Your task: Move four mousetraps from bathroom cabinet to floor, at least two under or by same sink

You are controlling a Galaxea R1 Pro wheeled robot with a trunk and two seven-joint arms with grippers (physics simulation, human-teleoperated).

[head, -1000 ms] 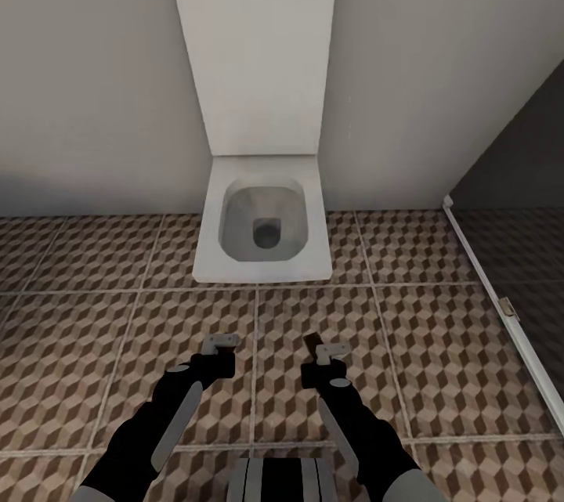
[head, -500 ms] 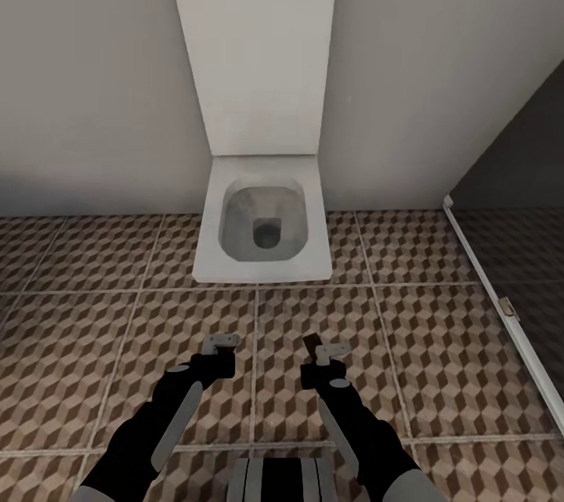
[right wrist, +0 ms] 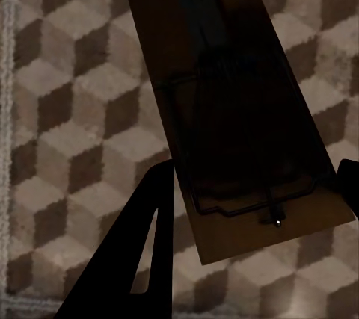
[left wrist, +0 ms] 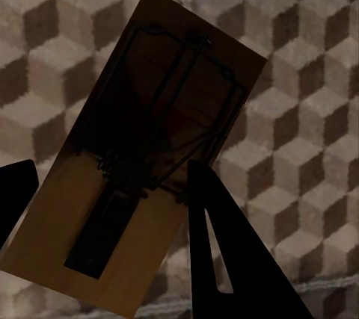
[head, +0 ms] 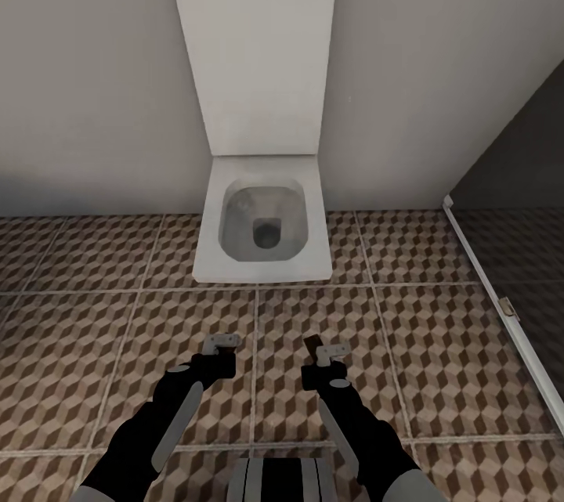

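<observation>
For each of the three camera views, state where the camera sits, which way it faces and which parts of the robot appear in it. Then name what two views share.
Head view: on the robot's head, looking forward and down at a toilet against the wall; both arms, left gripper and right gripper show.
Left wrist view: along the left gripper's dark fingers at a mousetrap between them.
Right wrist view: along the right fingers at another mousetrap.
Shared: the cube-patterned bathroom floor.

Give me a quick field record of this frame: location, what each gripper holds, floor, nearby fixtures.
location: facing toilet, lid up against the wall
left gripper: shut on mousetrap
right gripper: shut on second mousetrap
bathroom floor: cube-pattern tiles, under both traps
right side: dark glass panel with white frame
</observation>
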